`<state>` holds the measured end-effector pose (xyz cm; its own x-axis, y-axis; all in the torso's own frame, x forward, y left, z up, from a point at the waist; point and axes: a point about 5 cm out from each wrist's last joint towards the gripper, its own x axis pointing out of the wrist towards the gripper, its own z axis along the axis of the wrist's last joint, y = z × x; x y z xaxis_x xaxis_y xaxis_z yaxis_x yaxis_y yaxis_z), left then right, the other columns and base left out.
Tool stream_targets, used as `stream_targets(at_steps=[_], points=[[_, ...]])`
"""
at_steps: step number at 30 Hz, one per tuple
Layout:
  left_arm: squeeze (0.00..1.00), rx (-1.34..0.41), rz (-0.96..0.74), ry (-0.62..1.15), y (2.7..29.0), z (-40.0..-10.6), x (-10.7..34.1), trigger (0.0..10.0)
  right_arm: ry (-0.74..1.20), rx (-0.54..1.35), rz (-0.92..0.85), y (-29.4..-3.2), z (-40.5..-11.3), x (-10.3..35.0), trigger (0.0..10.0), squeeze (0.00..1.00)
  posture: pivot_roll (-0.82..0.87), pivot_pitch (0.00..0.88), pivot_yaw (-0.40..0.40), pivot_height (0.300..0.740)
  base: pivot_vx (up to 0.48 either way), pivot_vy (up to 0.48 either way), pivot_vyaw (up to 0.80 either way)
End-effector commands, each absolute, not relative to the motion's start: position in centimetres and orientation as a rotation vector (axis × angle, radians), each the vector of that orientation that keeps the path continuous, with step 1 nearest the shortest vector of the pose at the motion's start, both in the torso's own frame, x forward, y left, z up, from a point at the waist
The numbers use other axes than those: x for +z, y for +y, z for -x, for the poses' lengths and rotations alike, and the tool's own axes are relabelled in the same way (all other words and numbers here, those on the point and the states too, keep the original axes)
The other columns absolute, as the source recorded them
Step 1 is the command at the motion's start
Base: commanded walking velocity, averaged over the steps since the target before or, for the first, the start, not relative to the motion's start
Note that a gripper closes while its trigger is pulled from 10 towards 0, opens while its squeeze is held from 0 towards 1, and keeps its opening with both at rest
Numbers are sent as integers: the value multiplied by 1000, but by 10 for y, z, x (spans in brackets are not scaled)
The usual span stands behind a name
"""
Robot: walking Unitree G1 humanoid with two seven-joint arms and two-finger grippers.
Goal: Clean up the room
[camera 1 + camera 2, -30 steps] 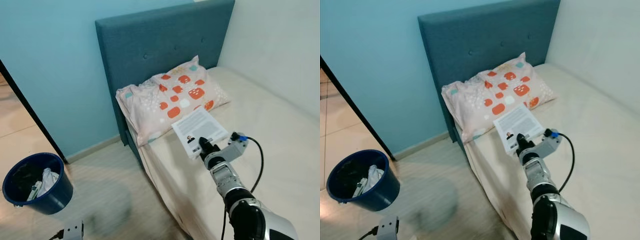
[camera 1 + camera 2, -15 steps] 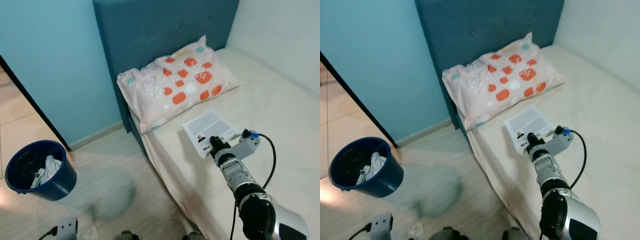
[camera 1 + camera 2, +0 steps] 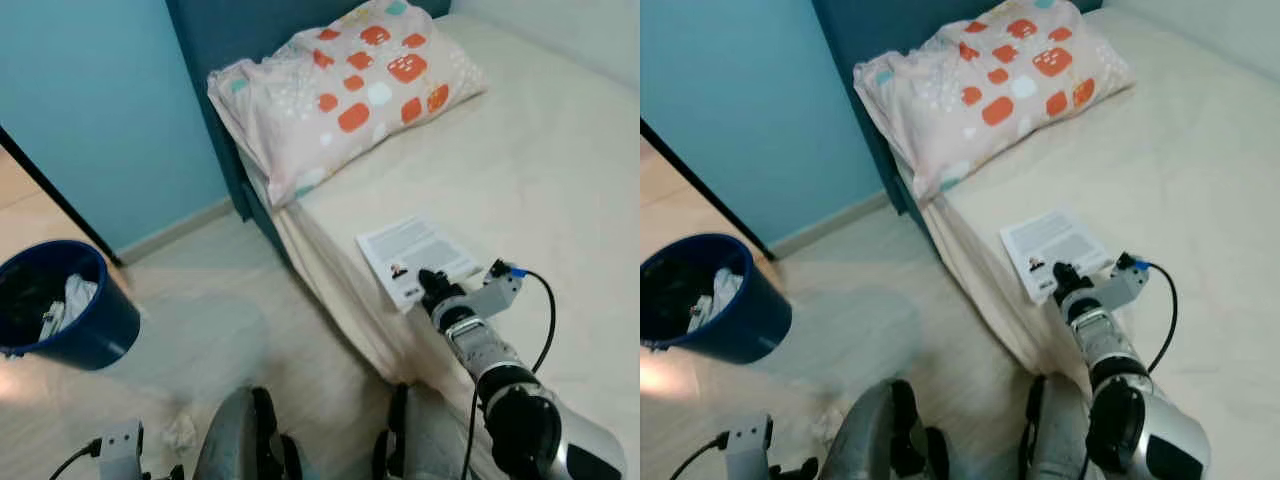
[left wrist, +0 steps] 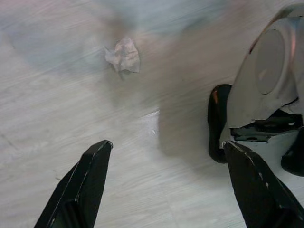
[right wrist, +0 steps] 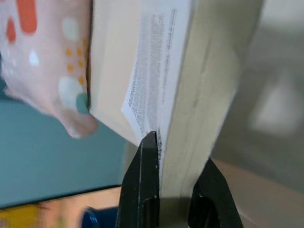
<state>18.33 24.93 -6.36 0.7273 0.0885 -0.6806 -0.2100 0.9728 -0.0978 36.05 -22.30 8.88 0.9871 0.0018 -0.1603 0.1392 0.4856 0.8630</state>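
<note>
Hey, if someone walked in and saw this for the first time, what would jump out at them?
Probably the right hand clamped on a thick white printed book near the edge of the cream bed. Next, the pink pillow with orange patches at the bed's head, then the dark blue bin holding rubbish on the floor.

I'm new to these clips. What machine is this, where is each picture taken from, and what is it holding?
This is a walking humanoid robot with two silver arms, each ending in a two-fingered black pincer. The two wide pictures come from cameras in its head, looking down at a bed with a patterned pillow. The right pincer is shut on a book, white with printed text, near the mattress edge; the right wrist camera looks along the fingers clamping the book's edge. The left wrist camera shows the open left pincer hanging above the floor, where a crumpled paper wad lies. A blue bin holding rubbish stands by the wall.
</note>
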Motion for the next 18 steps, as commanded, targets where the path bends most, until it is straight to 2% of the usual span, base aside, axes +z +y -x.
stream_targets(at_steps=[1, 5, 10, 18], points=[[0, 179, 159, 767, 260, -168, -67, 10000, 165, -150, -1127, -232, -354, 81, 10000, 0, 136, 445, 74, 592, 0, 0, 0], [0, 170, 152, 754, 263, -165, -66, 10000, 180, -173, -1125, -238, -352, 79, 10000, 0, 155, 464, 83, 592, 0, 0, 0], [0, 148, 128, 725, 272, -157, -63, 10000, 127, 38, -1083, -234, -365, 108, 10000, 0, 203, 524, 85, 592, 0, 0, 0], [0, 145, 124, 691, 279, -140, -58, 10000, 154, 232, -1008, -218, -379, 134, 10000, 0, 230, 585, 90, 592, 0, 0, 0]])
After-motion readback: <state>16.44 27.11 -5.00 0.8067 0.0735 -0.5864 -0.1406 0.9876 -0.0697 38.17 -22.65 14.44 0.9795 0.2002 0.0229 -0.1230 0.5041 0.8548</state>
